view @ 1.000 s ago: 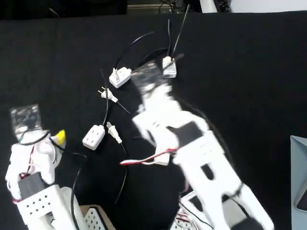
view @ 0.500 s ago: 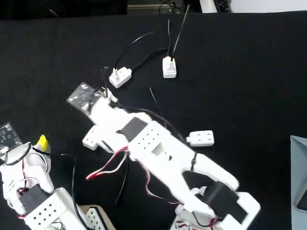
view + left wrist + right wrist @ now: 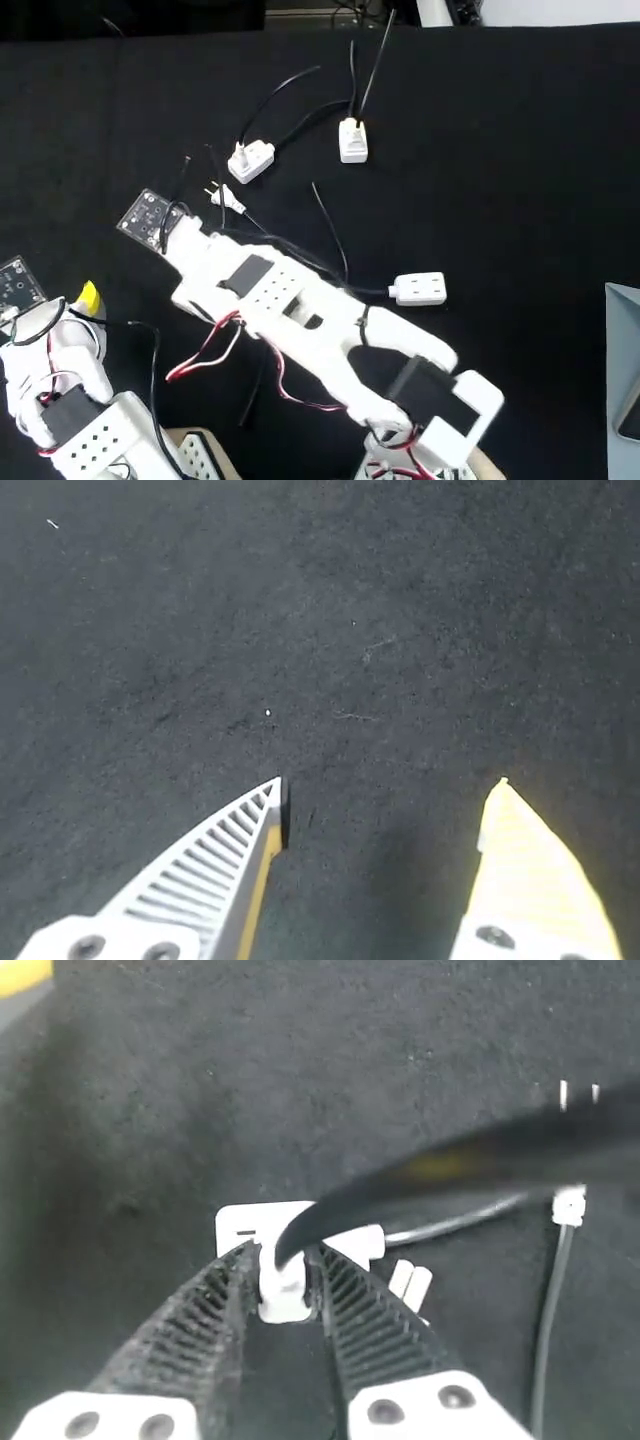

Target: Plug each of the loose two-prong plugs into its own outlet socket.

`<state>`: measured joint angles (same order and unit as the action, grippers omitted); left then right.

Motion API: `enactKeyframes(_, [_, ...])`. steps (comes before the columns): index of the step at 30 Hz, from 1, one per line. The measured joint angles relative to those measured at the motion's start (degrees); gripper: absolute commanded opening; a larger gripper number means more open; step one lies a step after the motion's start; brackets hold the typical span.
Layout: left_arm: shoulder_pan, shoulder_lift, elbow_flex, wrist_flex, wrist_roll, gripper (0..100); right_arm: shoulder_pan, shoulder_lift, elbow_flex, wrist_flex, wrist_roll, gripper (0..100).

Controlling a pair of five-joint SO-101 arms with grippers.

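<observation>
Plugs of this kind are small, light pieces of hard white plastic on thin black cords, so we judge that they lift easily but the stiff cord can turn them; the good hold is on the flat sides of the body behind the prongs, not on the cord. In the high view a loose plug (image 3: 225, 197) lies on the black table (image 3: 520, 150), near two outlet sockets, the nearer socket (image 3: 252, 160) and the farther socket (image 3: 352, 142), which both seem to carry a plug already, while a free socket (image 3: 420, 290) lies well apart. The right arm (image 3: 290, 300) lies across the middle and covers whatever is beneath it. In the left wrist view the left gripper (image 3: 390, 780) is spread wide over bare cloth and holds nothing. In the right wrist view the right gripper (image 3: 284, 1252) pinches a white plug body (image 3: 285, 1298) that sits against a white socket (image 3: 235, 1222); a blurred black cable (image 3: 450, 1160) crosses in front, so we cannot tell if the prongs are fully in.
</observation>
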<state>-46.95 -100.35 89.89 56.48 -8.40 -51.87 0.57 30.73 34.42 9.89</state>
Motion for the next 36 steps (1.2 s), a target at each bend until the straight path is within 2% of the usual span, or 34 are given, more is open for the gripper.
enactKeyframes(9, [0.0, 0.0, 0.3, 0.0, 0.4, 31, -3.1, 0.8, -0.4, -1.0, -0.9, 1.2])
enactKeyframes(19, [0.0, 0.0, 0.3, 0.0, 0.4, 31, -3.2, 1.1, -0.5, -1.0, -1.8, 1.2])
enactKeyframes(25, [0.0, 0.0, 0.3, 0.0, 0.4, 31, -3.2, 4.9, -0.4, -6.6, -1.9, 1.2])
enactKeyframes(36, [0.0, 0.0, 0.3, 0.0, 0.4, 31, -3.1, 4.3, 4.2, -8.9, -1.9, 1.2])
